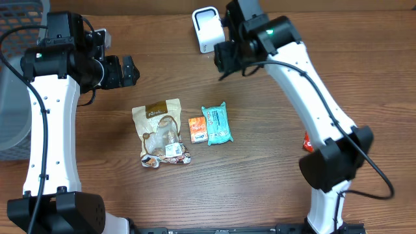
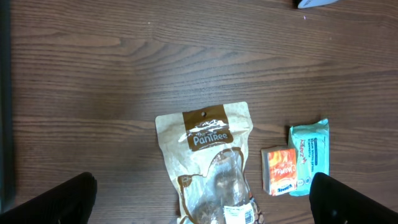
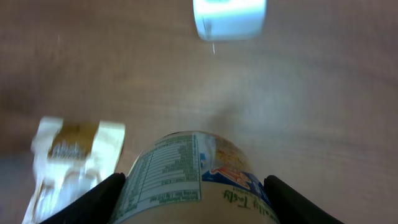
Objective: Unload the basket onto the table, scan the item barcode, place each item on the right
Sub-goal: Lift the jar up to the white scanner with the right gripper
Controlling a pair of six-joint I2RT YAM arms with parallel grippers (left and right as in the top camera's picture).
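Observation:
My right gripper (image 3: pixel 194 200) is shut on the item, a round tub (image 3: pixel 186 177) with a nutrition label and a blue and orange print. Both black fingers press against the tub's sides. The white scanner (image 3: pixel 229 17) stands on the table beyond the tub, at the top of the right wrist view. From overhead the right gripper (image 1: pixel 224 60) hangs just right of and in front of the scanner (image 1: pixel 206 27), and the tub is hidden under the wrist. My left gripper (image 1: pixel 132 70) stands wide open and holds nothing, above the table's left part.
On the table's middle lie a brown snack bag (image 1: pixel 161 132), a small orange packet (image 1: pixel 197 129) and a teal wipes pack (image 1: pixel 216 123). A grey basket (image 1: pixel 12 84) stands at the far left. A small red thing (image 1: pixel 307 142) shows beside the right arm's elbow.

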